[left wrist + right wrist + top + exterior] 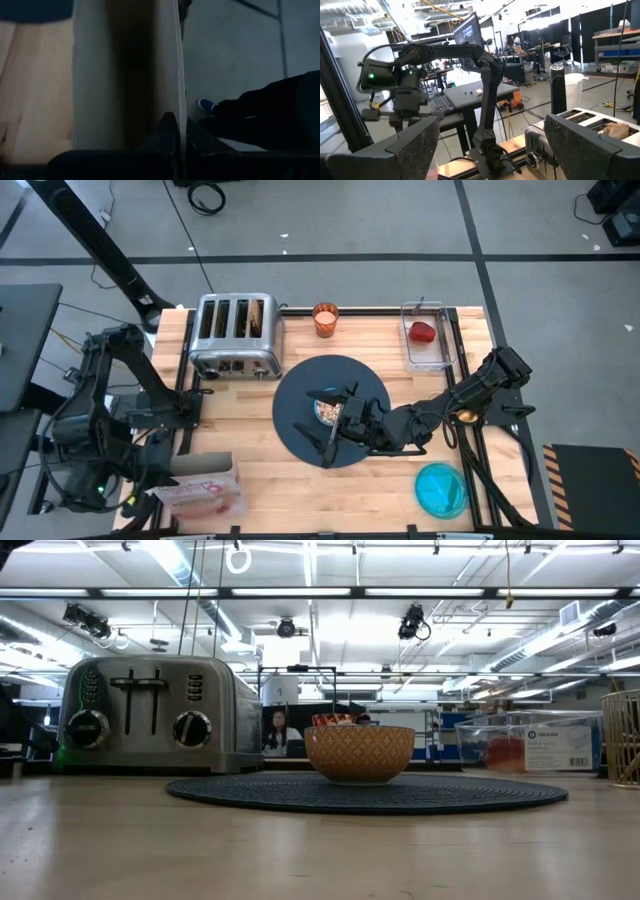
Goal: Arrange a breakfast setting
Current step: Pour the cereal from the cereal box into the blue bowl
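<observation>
Over the mat, the right hand hovers at the bowl — fingers spread, empty.

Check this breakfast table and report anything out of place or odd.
Nothing is spilled or tipped. The setting is just incomplete: the toast slice sits in the toaster, the red fruit in its clear container, and the teal plate lies off the mat, near the table's front edge.

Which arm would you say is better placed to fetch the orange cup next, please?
Probably the right. The right gripper hangs open over the dark-blue round mat, beside the small bowl, with the orange cup just beyond. The left gripper is shut, at the pink box over the table's front-left corner.
</observation>
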Action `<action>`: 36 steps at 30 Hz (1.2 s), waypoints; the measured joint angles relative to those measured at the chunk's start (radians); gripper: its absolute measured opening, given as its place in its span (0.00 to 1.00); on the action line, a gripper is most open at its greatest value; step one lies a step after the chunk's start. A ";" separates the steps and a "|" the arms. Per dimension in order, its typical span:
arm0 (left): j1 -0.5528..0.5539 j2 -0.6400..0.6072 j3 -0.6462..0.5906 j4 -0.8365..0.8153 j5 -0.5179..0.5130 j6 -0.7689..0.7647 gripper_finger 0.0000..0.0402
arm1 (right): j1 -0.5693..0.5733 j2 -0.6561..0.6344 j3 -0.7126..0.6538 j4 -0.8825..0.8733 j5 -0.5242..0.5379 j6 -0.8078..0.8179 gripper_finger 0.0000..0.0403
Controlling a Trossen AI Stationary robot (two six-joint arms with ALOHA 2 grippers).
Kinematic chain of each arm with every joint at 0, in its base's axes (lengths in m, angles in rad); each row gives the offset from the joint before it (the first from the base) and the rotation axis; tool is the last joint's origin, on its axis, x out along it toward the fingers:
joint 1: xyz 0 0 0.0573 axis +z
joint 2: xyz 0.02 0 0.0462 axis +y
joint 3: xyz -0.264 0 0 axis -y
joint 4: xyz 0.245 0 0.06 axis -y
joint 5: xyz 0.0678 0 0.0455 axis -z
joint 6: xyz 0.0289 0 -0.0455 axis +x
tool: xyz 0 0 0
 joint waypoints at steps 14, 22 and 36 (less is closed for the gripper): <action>-0.029 0.077 0.001 0.035 -0.027 0.001 0.01 | 0.000 0.000 0.000 0.000 0.026 0.001 0.90; -0.036 0.064 0.002 -0.004 -0.039 -0.015 0.01 | 0.000 0.000 0.000 0.000 0.033 0.017 0.90; -0.036 0.112 0.004 0.030 -0.053 0.029 0.01 | 0.011 0.000 0.000 0.000 0.045 0.034 0.90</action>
